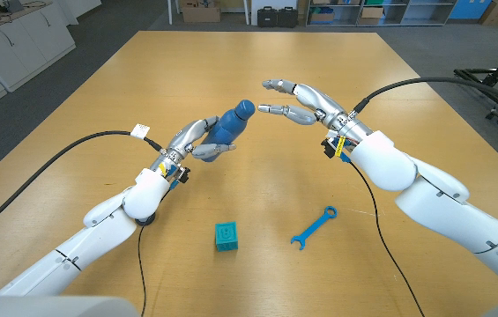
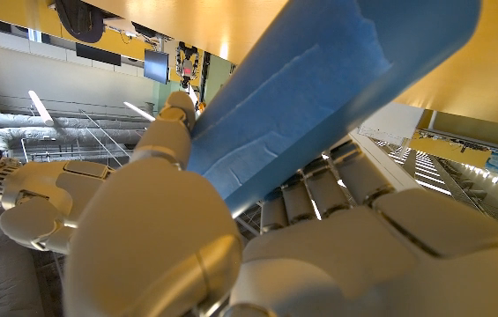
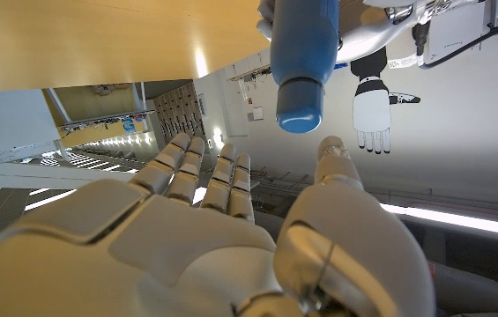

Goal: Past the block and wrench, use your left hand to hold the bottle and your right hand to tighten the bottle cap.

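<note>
Now the bottle sits tilted off the table in the left hand, whose fingers wrap its body; its cap points at the right hand, spread and empty just beyond. Close those fingers squarely round the cap before twisting.

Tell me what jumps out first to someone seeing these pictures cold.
The blue bottle, held tilted above mid-table by the left robot hand, cap end toward the right robot hand. That hand is open, just short of the cap. Nearer the robot lie a teal block and a blue wrench, apart.
</note>
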### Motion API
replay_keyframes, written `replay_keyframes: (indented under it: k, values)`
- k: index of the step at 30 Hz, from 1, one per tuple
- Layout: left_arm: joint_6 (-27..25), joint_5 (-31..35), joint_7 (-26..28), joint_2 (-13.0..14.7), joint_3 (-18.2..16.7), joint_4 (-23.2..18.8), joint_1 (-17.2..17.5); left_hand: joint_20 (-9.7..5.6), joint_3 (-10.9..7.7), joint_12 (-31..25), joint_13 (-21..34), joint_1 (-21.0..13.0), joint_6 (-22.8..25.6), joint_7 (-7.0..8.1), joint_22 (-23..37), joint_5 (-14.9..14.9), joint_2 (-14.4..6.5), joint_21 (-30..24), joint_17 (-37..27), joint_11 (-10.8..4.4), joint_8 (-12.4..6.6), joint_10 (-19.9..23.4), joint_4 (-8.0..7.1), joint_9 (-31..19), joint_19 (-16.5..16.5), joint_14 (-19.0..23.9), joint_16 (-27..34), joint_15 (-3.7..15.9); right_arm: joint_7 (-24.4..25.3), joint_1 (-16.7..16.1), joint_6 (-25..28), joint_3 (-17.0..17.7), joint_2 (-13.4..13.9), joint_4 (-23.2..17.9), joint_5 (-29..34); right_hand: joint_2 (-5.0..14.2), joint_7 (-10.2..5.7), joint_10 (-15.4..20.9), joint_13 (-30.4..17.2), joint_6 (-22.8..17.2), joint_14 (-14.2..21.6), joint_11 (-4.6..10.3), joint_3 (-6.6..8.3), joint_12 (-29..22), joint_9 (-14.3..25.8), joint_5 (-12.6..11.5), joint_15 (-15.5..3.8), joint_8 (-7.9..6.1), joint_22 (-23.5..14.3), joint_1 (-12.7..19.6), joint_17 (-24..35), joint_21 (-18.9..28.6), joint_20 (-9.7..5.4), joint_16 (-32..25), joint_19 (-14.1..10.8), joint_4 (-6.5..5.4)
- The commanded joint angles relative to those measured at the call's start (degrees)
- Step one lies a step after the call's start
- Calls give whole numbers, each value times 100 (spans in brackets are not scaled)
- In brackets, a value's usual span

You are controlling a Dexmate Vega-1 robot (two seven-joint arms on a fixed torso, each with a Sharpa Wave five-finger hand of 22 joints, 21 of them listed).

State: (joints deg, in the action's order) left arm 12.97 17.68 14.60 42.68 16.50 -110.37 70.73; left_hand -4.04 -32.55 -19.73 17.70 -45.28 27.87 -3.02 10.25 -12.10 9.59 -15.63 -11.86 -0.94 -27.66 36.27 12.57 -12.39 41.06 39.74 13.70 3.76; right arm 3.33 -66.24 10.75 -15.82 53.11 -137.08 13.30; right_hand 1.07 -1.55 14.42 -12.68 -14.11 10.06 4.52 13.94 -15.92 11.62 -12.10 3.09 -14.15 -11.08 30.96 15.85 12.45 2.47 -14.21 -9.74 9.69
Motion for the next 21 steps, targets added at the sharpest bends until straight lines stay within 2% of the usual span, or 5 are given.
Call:
replay_keyframes:
  k: [1,11,21]
  values:
    - [-14,-61,-104,8,54,54,-119,-489,-293,-42,24,-905,670,605,29,-22,-1059,27,-25,-387,-41,407,-266,-21,50,35,-23,933,-322,225,251,-113,163,-173,160,-13,-1,-19,-17,61,7,27,25,-6,24,-26,-15,39,-8,70,10,-11,1,14,4,-46]
    - [18,-14,-131,34,95,52,-155,-479,-289,-35,38,-896,667,611,30,-23,-1061,29,-29,-391,-41,409,-273,-21,56,42,-29,929,-464,375,528,-275,157,-321,403,-35,-123,20,-28,11,81,78,37,-31,43,-43,-44,15,-8,124,14,15,8,-4,-61,-40]
    - [-10,14,-134,52,97,0,-130,-472,-289,-39,51,-891,692,612,31,-23,-1066,33,-34,-387,-51,436,-278,-20,58,56,-31,929,-830,595,625,-351,207,-366,338,-42,-213,107,-35,22,127,113,52,-71,60,-56,-47,15,-7,176,16,19,23,-12,-76,-35]
